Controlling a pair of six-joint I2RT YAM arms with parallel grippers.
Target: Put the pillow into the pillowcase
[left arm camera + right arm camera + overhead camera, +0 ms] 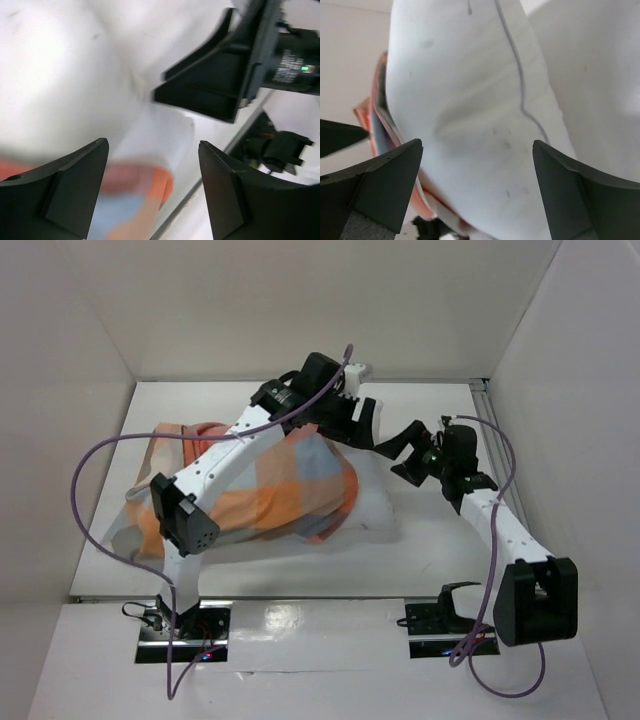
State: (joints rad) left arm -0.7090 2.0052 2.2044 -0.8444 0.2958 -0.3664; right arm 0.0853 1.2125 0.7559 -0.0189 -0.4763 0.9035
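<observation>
Pillow (372, 522) lies mid bench (440, 550), mostly inside the pillowcase (290, 490), with its white end toward the right edge. We read the left gripper (152, 145) and right gripper (477, 145) as open and empty, probably poised to feed that end in.

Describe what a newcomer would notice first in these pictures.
The checked orange, blue-grey and tan pillowcase lies bunched centre-left on the table, under the left arm. The white pillow pokes out of its right side. The open left hand and open right hand face each other near that bare end.
</observation>
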